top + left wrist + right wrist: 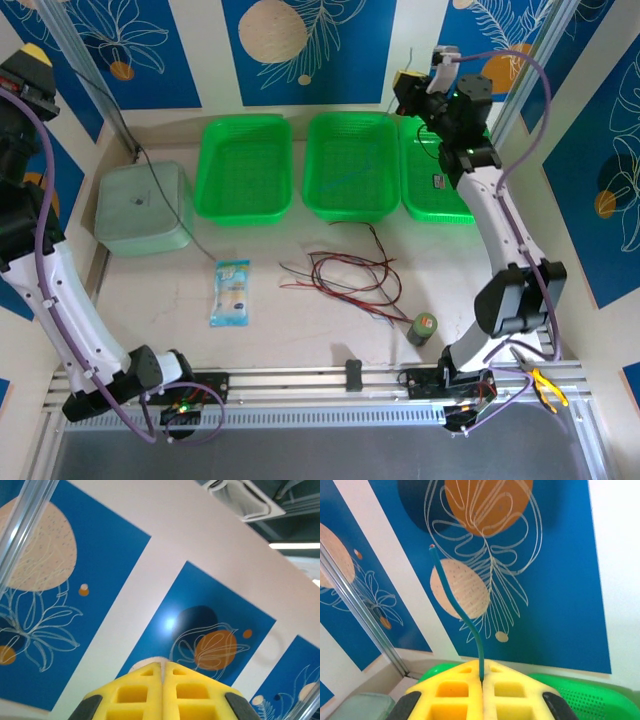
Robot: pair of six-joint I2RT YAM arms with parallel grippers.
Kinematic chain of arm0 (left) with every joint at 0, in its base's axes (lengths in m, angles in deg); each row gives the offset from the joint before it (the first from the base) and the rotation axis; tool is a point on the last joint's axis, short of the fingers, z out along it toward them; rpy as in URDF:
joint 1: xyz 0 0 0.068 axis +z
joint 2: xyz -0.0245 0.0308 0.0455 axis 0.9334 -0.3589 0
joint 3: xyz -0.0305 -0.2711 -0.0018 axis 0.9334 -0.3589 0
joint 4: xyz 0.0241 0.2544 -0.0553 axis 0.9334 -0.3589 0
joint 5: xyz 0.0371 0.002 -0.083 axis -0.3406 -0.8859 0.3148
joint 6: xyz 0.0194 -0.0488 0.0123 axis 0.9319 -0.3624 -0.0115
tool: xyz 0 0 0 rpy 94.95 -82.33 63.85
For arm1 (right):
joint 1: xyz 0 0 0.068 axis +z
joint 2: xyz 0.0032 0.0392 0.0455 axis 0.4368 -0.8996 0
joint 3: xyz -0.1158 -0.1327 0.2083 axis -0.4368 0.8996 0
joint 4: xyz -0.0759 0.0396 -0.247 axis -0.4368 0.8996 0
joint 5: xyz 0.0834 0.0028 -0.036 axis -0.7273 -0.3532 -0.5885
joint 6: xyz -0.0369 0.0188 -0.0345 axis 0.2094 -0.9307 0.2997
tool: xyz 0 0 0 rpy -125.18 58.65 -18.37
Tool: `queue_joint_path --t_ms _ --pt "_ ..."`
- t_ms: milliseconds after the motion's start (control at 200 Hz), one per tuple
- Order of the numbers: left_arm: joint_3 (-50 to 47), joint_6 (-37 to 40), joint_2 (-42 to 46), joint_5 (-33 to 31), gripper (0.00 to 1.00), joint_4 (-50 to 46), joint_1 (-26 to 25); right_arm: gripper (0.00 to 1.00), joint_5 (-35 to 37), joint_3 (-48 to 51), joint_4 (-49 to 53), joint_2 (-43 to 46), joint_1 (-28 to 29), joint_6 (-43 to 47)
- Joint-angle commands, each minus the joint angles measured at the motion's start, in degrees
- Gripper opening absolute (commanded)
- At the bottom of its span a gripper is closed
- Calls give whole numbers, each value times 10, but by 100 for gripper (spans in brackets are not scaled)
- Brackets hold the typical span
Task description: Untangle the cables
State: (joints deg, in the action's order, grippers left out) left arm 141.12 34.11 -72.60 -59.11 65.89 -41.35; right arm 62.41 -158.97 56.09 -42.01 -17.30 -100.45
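A tangle of thin red and black cables [345,273] lies on the table in front of the middle basket. My right gripper [409,82] is raised high over the back of the table, between the middle and right baskets. In the right wrist view its yellow pads [455,690] are shut on a blue-grey cable [468,621], whose free end curves up out of the gripper [481,672]. My left gripper [34,53] is held up at the far left. It is shut on a thin dark cable and faces the blue wall.
Three green baskets [245,205], [350,205], [432,205] stand in a row at the back. A translucent lidded box [143,208] sits at the left. A small packet [231,291] and a small green can [423,327] lie near the cables. Yellow-handled pliers [545,383] rest on the front rail.
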Motion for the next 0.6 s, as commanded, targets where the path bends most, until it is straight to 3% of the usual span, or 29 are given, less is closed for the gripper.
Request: queue_joint_path --t_ms 0,245,475,505,595 --pt "45 -50 -10 7 0 61 -5 0 7 -63 -8 -45 15 11" --pt "83 -105 -31 -35 0 131 -6 0 25 -113 60 -154 37 -5" --pt "113 -154 -64 -74 0 204 -14 0 16 -190 243 -245 47 -4" --pt "118 -160 -71 -75 0 206 -17 8 17 -202 269 -257 48 0" --pt "128 -175 -91 -71 0 220 -30 60 5 -251 345 -292 50 7"
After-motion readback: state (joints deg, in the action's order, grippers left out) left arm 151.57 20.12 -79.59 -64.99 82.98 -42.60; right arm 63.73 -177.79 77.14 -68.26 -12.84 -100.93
